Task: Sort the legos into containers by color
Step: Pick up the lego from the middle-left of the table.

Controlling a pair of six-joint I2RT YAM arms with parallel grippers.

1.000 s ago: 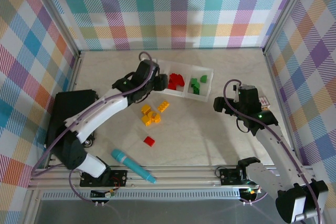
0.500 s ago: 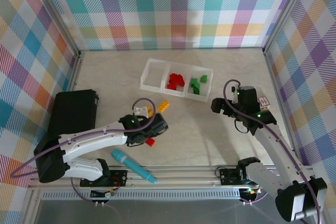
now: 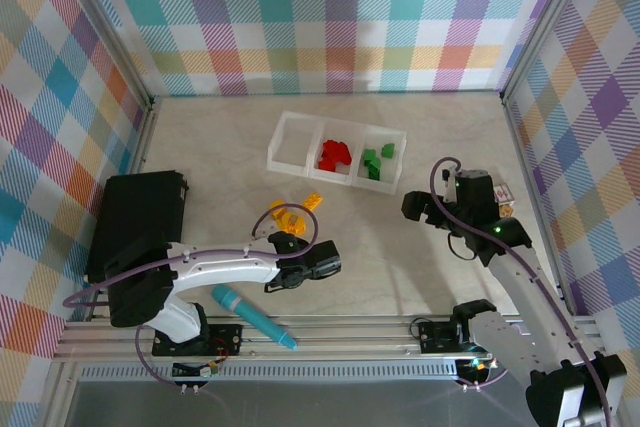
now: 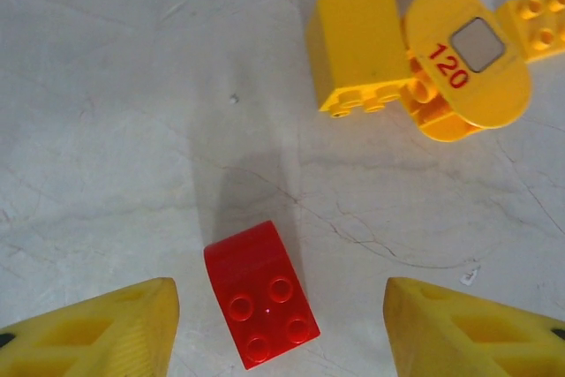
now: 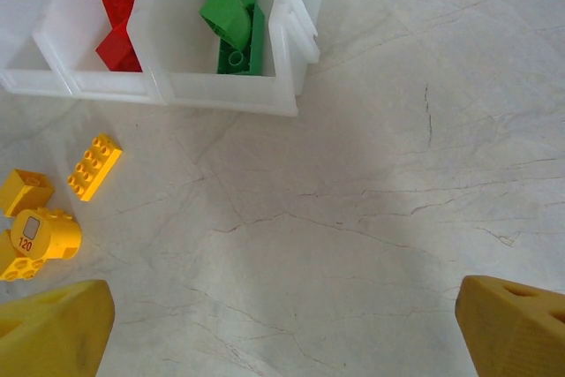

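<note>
A red lego (image 4: 260,306) lies studs-up on the table between the open yellow fingers (image 4: 97,328) of my left gripper (image 4: 281,335), untouched by either finger. In the top view my left gripper (image 3: 305,267) hovers low near the table's front. Yellow legos (image 3: 285,215) are clustered just beyond it, among them a block (image 4: 357,50) and a round piece marked 120 (image 4: 468,68). The white tray (image 3: 281,142) holds red legos (image 3: 333,154) in its middle compartment and green legos (image 3: 375,160) in its right one. My right gripper (image 3: 425,209) hangs open over bare table (image 5: 282,333).
A teal marker pen (image 3: 250,314) lies by the front rail, close to the left arm. A big black flat box (image 3: 135,222) sits at the left. The tray's near wall (image 5: 221,94) and a flat yellow lego (image 5: 94,165) appear in the right wrist view.
My left arm swung from the tray's left compartment back to the near table and now hovers over the red lego. The right gripper barely shifted.
</note>
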